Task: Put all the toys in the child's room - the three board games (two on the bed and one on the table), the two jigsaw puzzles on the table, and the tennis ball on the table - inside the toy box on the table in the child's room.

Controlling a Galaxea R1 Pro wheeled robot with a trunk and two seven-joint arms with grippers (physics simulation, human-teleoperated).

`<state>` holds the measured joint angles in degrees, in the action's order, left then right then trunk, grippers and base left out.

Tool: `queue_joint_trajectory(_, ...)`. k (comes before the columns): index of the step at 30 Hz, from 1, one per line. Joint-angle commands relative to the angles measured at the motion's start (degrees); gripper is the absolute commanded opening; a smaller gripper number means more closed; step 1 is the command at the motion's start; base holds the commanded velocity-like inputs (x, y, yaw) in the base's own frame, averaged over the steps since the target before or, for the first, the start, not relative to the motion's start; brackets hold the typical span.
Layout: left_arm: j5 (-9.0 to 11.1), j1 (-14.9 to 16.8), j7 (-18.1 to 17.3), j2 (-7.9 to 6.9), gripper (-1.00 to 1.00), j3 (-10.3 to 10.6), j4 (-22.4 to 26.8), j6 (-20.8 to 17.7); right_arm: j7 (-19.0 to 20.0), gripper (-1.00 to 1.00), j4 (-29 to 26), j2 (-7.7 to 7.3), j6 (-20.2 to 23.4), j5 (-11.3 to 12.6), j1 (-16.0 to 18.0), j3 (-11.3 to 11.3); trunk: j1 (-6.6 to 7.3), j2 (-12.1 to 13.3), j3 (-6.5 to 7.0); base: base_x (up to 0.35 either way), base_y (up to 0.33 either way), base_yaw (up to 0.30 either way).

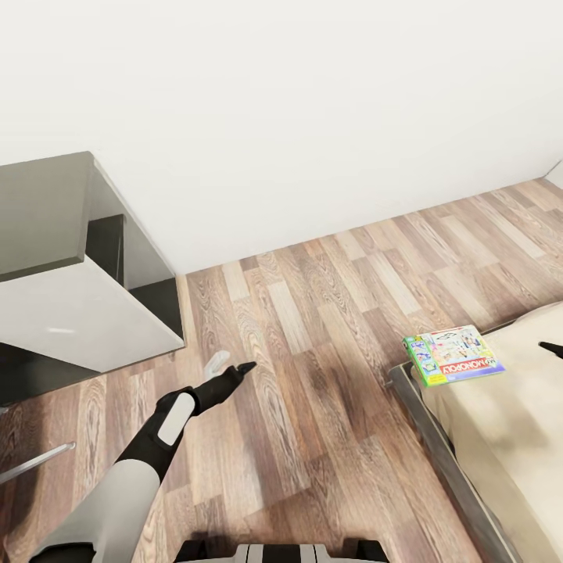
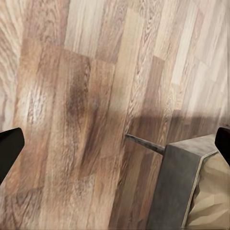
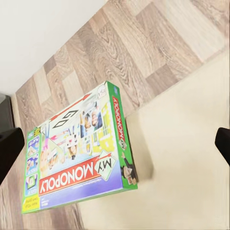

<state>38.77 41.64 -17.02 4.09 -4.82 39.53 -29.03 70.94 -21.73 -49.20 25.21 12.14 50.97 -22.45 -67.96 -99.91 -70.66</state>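
Note:
A green-edged board game (image 1: pixel 453 356) with a Monopoly lid lies flat on the corner of the bed (image 1: pixel 508 438), jutting a little past the beige mattress edge. In the right wrist view the board game (image 3: pixel 79 153) sits just ahead of my right gripper (image 3: pixel 115 146), which is open and holds nothing; one fingertip (image 1: pixel 551 349) shows at the frame's right edge over the mattress. My left gripper (image 1: pixel 232 365) hangs open above the wood floor, left of the bed. In the left wrist view the left gripper (image 2: pixel 115 146) looks down on the floor and the bed's corner (image 2: pixel 177 187).
The table's dark grey wing (image 1: pixel 47 211) with its white panel (image 1: pixel 78 313) stands at the left against the white wall. Wood-plank floor (image 1: pixel 313 313) lies between table and bed. The bed's dark frame (image 1: pixel 438 446) runs along the lower right.

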Motion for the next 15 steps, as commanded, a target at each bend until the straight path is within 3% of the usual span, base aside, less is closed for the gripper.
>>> queue_joint_trajectory(1, 0.25, 0.02, -0.37, 0.06, 1.00, 0.10, 0.02, -0.49, -0.12, 1.00, 0.04, -0.06, 0.10, 0.17, 0.02, -0.10, 0.00, -0.01, -0.03, 0.000, 0.000, 0.000)
queue_joint_trajectory(15, 0.57, 0.02, -1.14, 0.23, 1.00, 1.95, -0.17, -0.27, -1.04, 1.00, 0.03, -0.18, -1.56, 0.24, -0.07, -0.13, 0.00, -0.01, -0.03, 0.000, 0.000, 0.000)
